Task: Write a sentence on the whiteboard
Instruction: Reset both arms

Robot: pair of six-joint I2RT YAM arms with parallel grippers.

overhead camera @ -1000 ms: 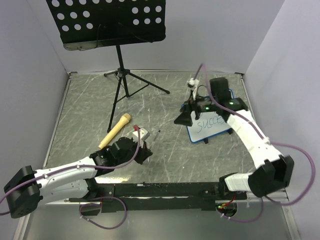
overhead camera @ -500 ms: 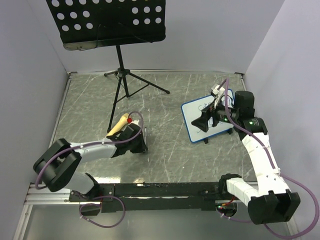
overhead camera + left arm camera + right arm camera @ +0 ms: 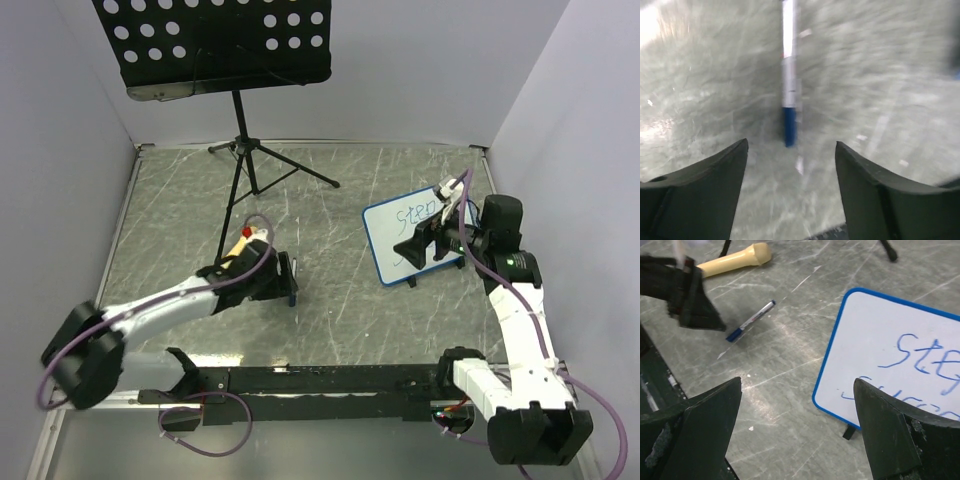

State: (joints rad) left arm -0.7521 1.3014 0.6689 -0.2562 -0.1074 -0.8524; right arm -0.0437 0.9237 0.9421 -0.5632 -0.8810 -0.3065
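Blue-framed whiteboard (image 3: 384,241) sits far right, its blue sentence (image 3: 920,357) partly hidden.

Grey marbled tabletop (image 3: 350,200), pale lilac walls (image 3: 420,70), black perforated music stand (image 3: 250,62) at back.

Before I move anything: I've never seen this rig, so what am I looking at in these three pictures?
Two white robot arms are bolted at the near edge of a grey marbled table. The wide picture looks down from above and behind them; the other two come from a camera on each wrist, whose own dark fingers show at the bottom. The left pincer is open over a white marker pen with a blue cap, lying on the table, not held. The right pincer is open and empty near the small blue-framed whiteboard, which carries blue handwritten words. A beige club-shaped stick and a black perforated music stand are also there.
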